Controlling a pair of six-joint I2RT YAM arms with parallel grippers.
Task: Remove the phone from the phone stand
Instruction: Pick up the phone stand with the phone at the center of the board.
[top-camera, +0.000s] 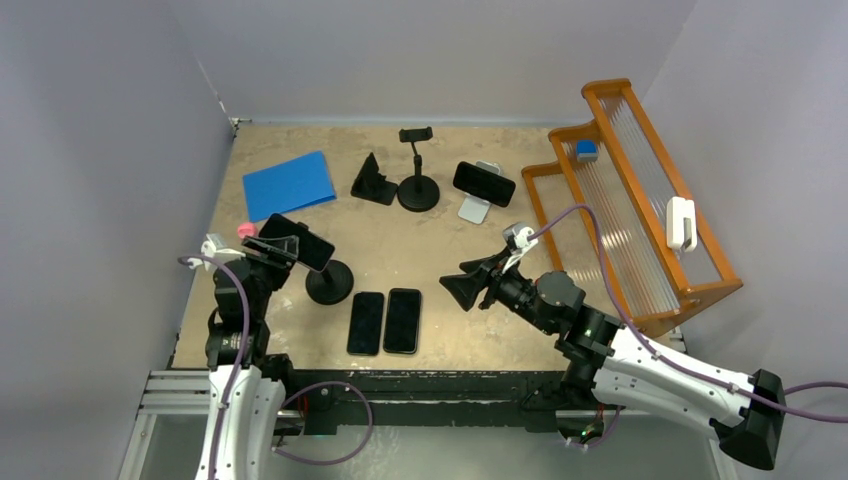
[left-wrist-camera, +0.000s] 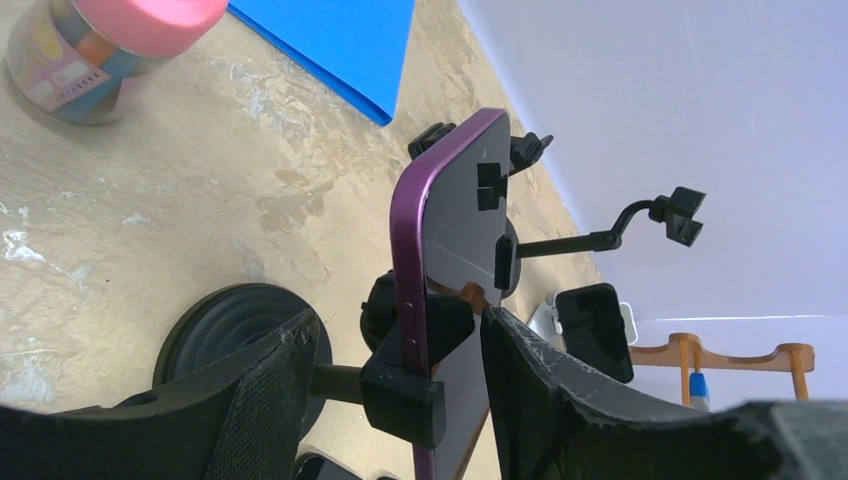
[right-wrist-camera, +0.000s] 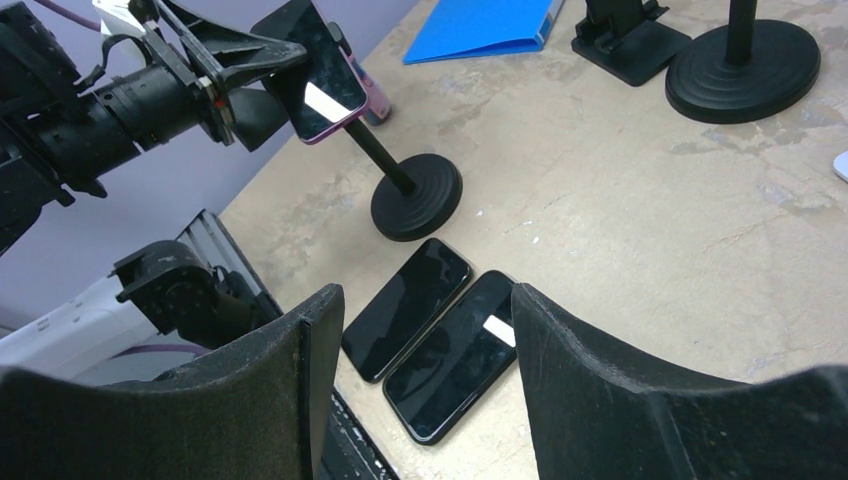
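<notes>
A purple phone (top-camera: 297, 241) sits clamped in a black phone stand (top-camera: 329, 283) with a round base, at the left of the table. In the left wrist view the phone (left-wrist-camera: 452, 215) stands edge-on in the stand's clamp (left-wrist-camera: 405, 392). My left gripper (top-camera: 272, 247) is open, with one finger on each side of the phone and clamp (left-wrist-camera: 397, 318). The right-hand finger (left-wrist-camera: 560, 400) is close to the screen. My right gripper (top-camera: 462, 290) is open and empty above mid-table, and my left gripper also shows in the right wrist view (right-wrist-camera: 425, 295), facing the stand (right-wrist-camera: 415, 196).
Two black phones (top-camera: 366, 322) (top-camera: 402, 320) lie flat near the front edge. A blue folder (top-camera: 289, 185), a wedge stand (top-camera: 374, 182), a tall empty stand (top-camera: 417, 170) and a phone on a white stand (top-camera: 483, 184) are at the back. An orange rack (top-camera: 630, 200) stands on the right. A pink-capped jar (left-wrist-camera: 100, 50) is by the left gripper.
</notes>
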